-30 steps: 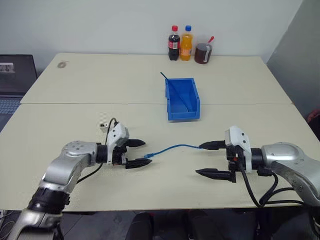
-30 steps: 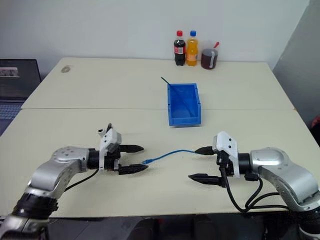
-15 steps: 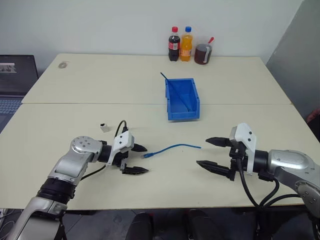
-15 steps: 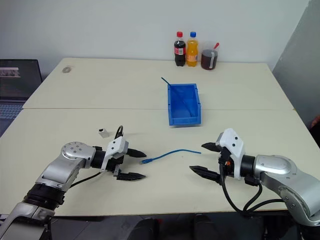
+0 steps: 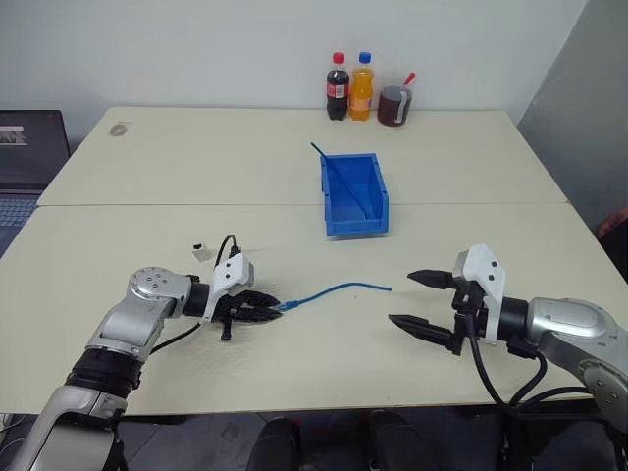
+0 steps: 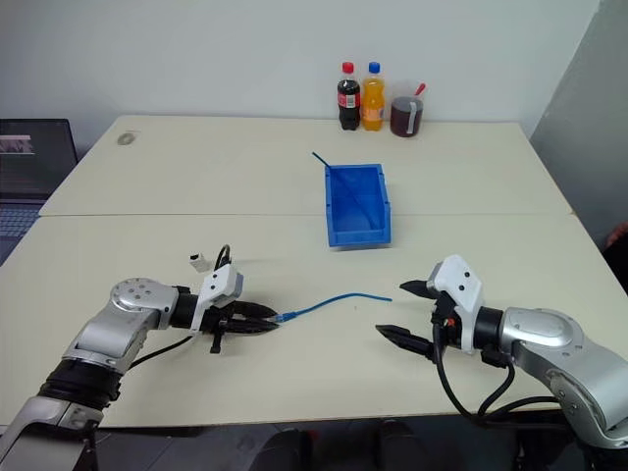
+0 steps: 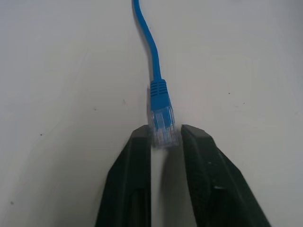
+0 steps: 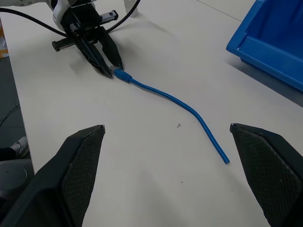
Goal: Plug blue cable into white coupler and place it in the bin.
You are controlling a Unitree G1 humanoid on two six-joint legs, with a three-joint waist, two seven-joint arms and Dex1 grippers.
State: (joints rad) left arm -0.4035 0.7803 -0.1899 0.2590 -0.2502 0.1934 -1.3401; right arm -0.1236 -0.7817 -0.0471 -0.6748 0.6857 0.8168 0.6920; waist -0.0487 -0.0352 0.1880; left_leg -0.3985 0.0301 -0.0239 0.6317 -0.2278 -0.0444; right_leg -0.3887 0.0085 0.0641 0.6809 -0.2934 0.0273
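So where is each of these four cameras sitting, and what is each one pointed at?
Left and right eye views: on the head, looking down over the table at both arms, the bin and the white coupler.
Left wrist view: along the left pincer, shut on the blue cable at its plug.
Right wrist view: between the open right pincer's fingers, across the table.
Shared: the right wrist view also shows the left pincer on the cable.

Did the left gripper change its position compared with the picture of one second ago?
Yes. The left gripper has sunk toward the table's near edge, away from the white coupler, and has shut on the blue cable plug.
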